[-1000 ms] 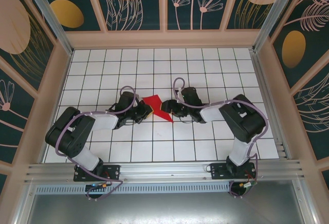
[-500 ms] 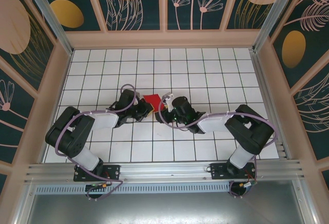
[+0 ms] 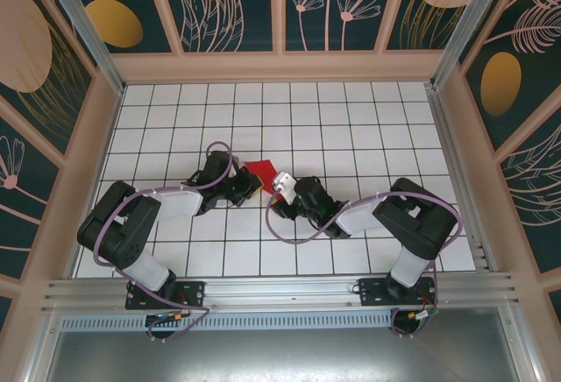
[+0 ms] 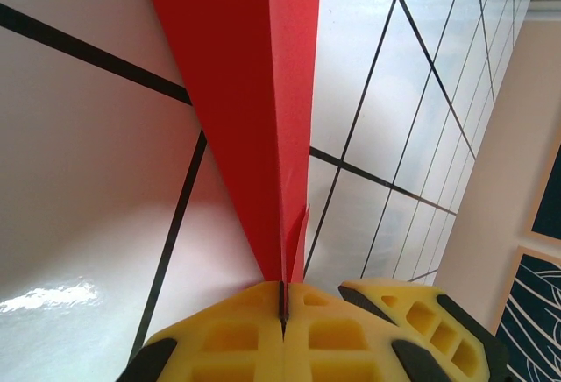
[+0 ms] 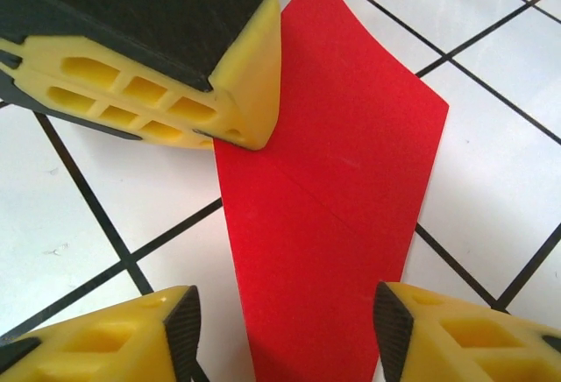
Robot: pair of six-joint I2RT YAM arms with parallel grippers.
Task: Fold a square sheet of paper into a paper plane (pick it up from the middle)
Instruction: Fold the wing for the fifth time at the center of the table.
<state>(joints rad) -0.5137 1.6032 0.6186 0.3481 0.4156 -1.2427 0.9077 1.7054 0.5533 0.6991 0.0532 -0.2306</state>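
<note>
Right now the left gripper (image 4: 283, 314) is clamped tight on the red paper sheet (image 4: 250, 119), its 2 yellow fingertips pressed together on a narrow folded corner, and the sheet's long axis runs straight away from that pinch across the white grid table (image 3: 351, 119). In the top view the sheet sits mid-table between the 2 arms, with both wrists right at it. The right gripper (image 5: 280, 338) is open with nothing held. Its 2 fingers straddle the near end of the sheet, 1 each side, so the paper lies dead ahead of it and runs up and away. The left gripper (image 5: 245, 75) touches the sheet's left edge in the right wrist view. The sheet looks folded at least once, with a faint crease across it, but it is not yet a dart. The next move likely depends on the right fingers staying centred over that strip.
</note>
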